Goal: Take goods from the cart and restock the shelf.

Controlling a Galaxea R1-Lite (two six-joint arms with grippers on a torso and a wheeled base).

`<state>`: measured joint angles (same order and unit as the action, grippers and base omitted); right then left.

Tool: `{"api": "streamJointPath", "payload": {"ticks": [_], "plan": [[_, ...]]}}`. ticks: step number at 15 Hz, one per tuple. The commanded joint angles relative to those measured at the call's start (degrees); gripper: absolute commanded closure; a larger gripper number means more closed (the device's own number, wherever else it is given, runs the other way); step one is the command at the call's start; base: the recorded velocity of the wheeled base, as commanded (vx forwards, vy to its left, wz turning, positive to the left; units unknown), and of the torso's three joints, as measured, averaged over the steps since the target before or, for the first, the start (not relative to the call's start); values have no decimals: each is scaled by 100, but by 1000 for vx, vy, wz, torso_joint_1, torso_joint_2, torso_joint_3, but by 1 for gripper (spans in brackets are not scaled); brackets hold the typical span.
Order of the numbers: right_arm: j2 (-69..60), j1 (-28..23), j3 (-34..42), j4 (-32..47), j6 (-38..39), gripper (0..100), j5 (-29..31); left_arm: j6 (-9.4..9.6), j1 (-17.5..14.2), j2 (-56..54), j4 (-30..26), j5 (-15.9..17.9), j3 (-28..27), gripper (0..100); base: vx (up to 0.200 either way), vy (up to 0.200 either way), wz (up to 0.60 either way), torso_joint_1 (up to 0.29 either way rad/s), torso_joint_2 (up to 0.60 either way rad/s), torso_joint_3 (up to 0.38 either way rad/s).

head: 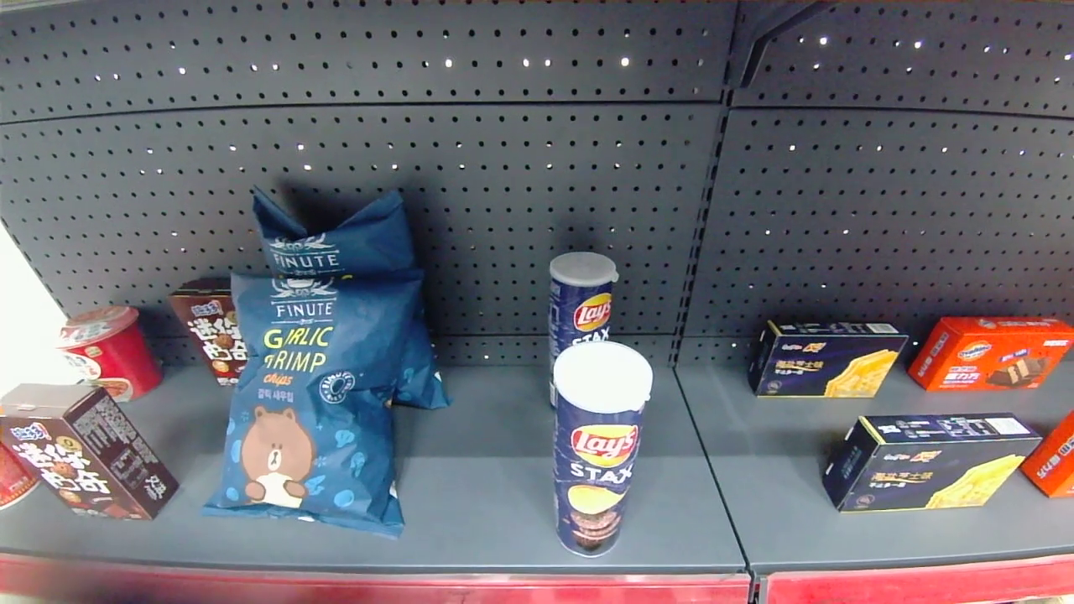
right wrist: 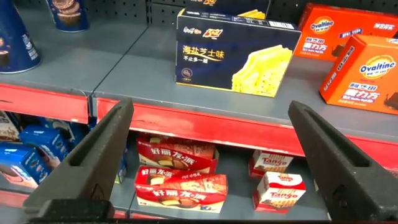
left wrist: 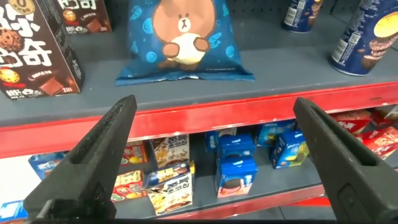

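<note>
The grey shelf (head: 495, 478) holds two blue chip bags, the front one (head: 315, 411) standing upright with a bear on it and the other (head: 344, 243) leaning on the back panel. Two blue chip cans stand mid-shelf, one near the front edge (head: 600, 445) and one behind it (head: 581, 306). My left gripper (left wrist: 214, 127) is open with nothing between its fingers, below and in front of the bear bag (left wrist: 181, 38). My right gripper (right wrist: 208, 134) is also open and holds nothing, in front of a dark blue cracker box (right wrist: 239, 53).
Brown snack boxes (head: 84, 461) and a red cup (head: 109, 348) sit at the shelf's left. Dark blue boxes (head: 826, 359) and orange boxes (head: 990, 351) fill the right section. A red shelf lip (left wrist: 205, 115) runs along the front; the lower shelf holds cookie boxes (right wrist: 180, 171).
</note>
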<state>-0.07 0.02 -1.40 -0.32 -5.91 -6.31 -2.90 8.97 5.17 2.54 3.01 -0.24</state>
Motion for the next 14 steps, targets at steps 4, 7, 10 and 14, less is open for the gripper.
{"api": "streamJointPath", "payload": {"ticks": [4, 7, 10, 14], "plan": [[7, 6, 0, -3, 20, 0, -1, 62, -1, 10, 1, -11, -2, 0, 0, 0, 0, 0, 0, 0], [7, 6, 0, 5, 46, 0, 16, 88, -1, 10, -7, -90, -2, 0, 0, 0, 0, 0, 0, 0], [7, 6, -9, 5, 55, 0, 16, 457, -1, 10, -280, -714, 24, 0, 0, 0, 0, 0, 0, 0], [7, 6, -9, 23, 64, 0, -1, 448, -1, 10, -289, -723, 16, 0, 0, 0, 0, 0, 0, 0]]}}
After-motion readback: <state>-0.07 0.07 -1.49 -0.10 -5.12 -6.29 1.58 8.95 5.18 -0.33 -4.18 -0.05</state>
